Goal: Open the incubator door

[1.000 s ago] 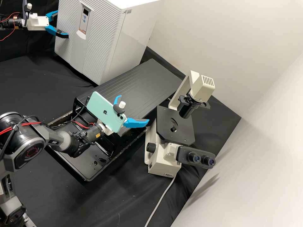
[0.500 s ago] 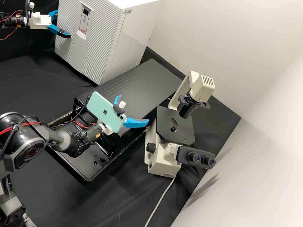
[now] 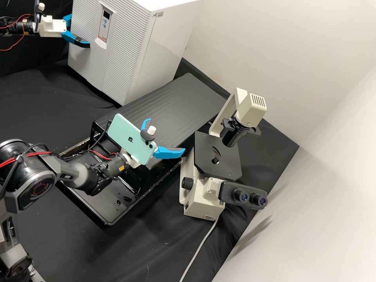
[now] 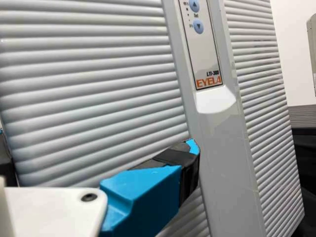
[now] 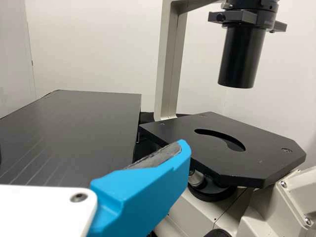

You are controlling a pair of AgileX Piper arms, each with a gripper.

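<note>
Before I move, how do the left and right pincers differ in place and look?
The left pincer is at the front of the incubator, while the right pincer is near the microscope.
The left pincer shows a black pad; the right pincer shows a grey pad.
Both are open and blue-fingered.

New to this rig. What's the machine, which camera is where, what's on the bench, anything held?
Two robot arms, each with a two-fingered end effector. The high picture is from a fixed camera looking down; the others are from each arm's wrist.

On the bench: a white incubator, its door seemingly shut, a microscope and a black tray.

The left end effector is open at the incubator; I can't tell if it touches. The right end effector is open, gripping nothing; a phone sits over its body.
</note>
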